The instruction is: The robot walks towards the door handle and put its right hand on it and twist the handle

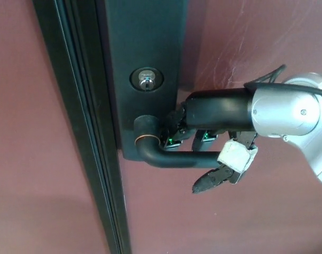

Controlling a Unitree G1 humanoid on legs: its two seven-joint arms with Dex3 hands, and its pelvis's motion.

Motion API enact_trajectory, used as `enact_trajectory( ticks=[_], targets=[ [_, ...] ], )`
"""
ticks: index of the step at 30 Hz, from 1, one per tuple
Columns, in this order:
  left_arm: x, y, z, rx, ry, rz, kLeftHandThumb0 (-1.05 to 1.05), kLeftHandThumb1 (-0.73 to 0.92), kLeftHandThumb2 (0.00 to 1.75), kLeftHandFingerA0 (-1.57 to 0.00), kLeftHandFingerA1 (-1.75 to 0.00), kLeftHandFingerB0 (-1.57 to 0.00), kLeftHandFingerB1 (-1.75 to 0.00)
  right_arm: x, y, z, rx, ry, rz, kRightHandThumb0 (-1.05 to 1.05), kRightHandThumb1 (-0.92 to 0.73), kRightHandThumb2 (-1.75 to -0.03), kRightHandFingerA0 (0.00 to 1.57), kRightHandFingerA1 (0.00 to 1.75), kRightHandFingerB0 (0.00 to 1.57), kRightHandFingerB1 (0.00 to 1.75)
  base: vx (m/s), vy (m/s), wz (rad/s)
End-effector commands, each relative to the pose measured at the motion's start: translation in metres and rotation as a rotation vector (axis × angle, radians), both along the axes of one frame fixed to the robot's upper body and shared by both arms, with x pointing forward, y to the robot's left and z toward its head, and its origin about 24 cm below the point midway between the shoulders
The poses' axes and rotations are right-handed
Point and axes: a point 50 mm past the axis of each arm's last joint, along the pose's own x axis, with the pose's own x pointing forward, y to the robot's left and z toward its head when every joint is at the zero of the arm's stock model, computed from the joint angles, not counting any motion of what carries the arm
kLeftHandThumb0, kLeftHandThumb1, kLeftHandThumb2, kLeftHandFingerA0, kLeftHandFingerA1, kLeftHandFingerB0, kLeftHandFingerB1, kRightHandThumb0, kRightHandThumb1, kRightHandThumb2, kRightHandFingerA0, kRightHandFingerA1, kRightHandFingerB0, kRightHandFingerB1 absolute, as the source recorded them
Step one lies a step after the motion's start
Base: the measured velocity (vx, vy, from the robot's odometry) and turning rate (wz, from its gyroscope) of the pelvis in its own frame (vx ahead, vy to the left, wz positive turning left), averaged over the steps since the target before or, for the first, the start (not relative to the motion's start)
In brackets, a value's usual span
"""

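The door handle (176, 157) runs left to right from its pivot below the keyhole (146, 80). The right hand (211, 137) lies over it from the right, fingers (174, 132) curled above the bar, thumb (213, 179) below, loosely wrapped rather than clamped.

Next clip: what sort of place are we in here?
Close up at a doorway, building type unclear: a reddish-brown door, black lever handle below a keyhole, with the right hand over the lever.
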Motion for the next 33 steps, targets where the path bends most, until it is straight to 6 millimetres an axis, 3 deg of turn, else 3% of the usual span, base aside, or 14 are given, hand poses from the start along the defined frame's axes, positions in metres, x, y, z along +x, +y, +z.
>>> enact_trajectory(
  ticks=[1, 2, 3, 7, 8, 9, 17, 18, 32, 33],
  targets=[
    [-0.003, -0.001, -0.001, -0.008, 0.009, 0.005, -0.22, 0.62, 0.58, -0.59, -0.50, -0.48, -0.42, 0.001, -0.005, -0.021, -0.060, 0.093, -0.032, -0.60, -0.55, -0.57, 0.52, 0.42, 0.42, 0.36, 0.00, 0.000, 0.00],
    [-0.003, -0.001, -0.001, -0.008, 0.009, 0.005, -0.22, 0.62, 0.58, -0.59, -0.50, -0.48, -0.42, 0.001, -0.005, -0.022, -0.061, 0.092, -0.032, -0.60, -0.55, -0.57, 0.52, 0.42, 0.42, 0.36, 0.00, 0.000, 0.00],
    [-0.003, 0.000, -0.001, -0.003, 0.010, -0.006, -0.22, 0.62, 0.58, -0.59, -0.50, -0.48, -0.42, 0.003, -0.006, -0.026, -0.070, 0.100, -0.039, -0.65, -0.45, -0.82, 0.37, 0.51, 0.33, 0.46, 0.00, 0.000, 0.00],
    [-0.003, 0.000, -0.001, 0.000, 0.011, -0.011, -0.22, 0.62, 0.58, -0.59, -0.50, -0.48, -0.42, 0.003, -0.007, -0.029, -0.075, 0.102, -0.041, -0.65, -0.45, -0.82, 0.37, 0.51, 0.33, 0.46, 0.00, 0.000, 0.00],
    [-0.003, 0.000, -0.001, 0.000, 0.010, -0.013, -0.22, 0.62, 0.58, -0.58, -0.49, -0.48, -0.42, 0.005, -0.008, -0.034, -0.088, 0.108, -0.047, -0.63, -0.44, -0.83, 0.27, 0.47, 0.40, 0.50, 0.00, 0.000, 0.00],
    [-0.003, 0.000, 0.000, 0.000, 0.008, -0.015, -0.22, 0.62, 0.58, -0.58, -0.49, -0.48, -0.42, 0.006, -0.010, -0.043, -0.107, 0.117, -0.057, -0.63, -0.44, -0.83, 0.27, 0.47, 0.40, 0.50, 0.00, 0.000, 0.00],
    [-0.003, 0.000, -0.001, -0.003, 0.013, -0.010, -0.22, 0.62, 0.58, -0.58, -0.50, -0.48, -0.42, 0.009, -0.012, -0.056, -0.134, 0.119, -0.089, -0.76, -0.50, -0.82, 0.42, 0.49, 0.36, 0.43, 0.00, 0.000, 0.00],
    [-0.003, 0.000, -0.001, -0.003, 0.011, -0.005, -0.22, 0.62, 0.58, -0.59, -0.50, -0.48, -0.42, 0.010, -0.011, -0.057, -0.131, 0.119, -0.091, -0.65, -0.51, -0.58, 0.46, 0.41, 0.44, 0.37, 0.00, 0.000, 0.00],
    [-0.004, 0.000, -0.001, 0.003, 0.010, -0.018, -0.23, 0.62, 0.58, -0.58, -0.50, -0.48, -0.42, 0.014, -0.011, -0.067, -0.138, 0.145, -0.104, -0.64, -0.55, -0.57, 0.52, 0.41, 0.47, 0.37, 0.00, 0.000, 0.00],
    [-0.003, 0.001, 0.000, 0.002, 0.007, -0.014, -0.31, 0.53, 0.71, -0.54, -0.56, -0.44, -0.49, 0.014, -0.010, -0.068, -0.133, 0.146, -0.103, -0.64, -0.55, -0.57, 0.55, 0.42, 0.48, 0.37, 0.00, 0.000, 0.00]
  ],
)
